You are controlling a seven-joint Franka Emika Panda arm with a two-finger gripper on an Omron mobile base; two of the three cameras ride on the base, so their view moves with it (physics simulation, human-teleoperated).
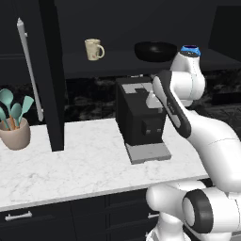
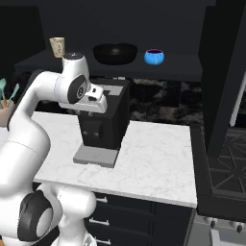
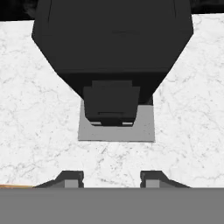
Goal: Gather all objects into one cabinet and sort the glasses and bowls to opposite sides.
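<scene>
1. A home kitchen, computer-rendered.
2. A white marble counter runs over black drawers with short silver handles.
3. A black coffee machine stands on it, near a pot of teal utensils.
4. An open black wall cabinet shelves a cream mug, a black bowl and a blue mug.
5. A stove adjoins at the right.

cream mug, black bowl, blue mug, white-marbled counter
</scene>
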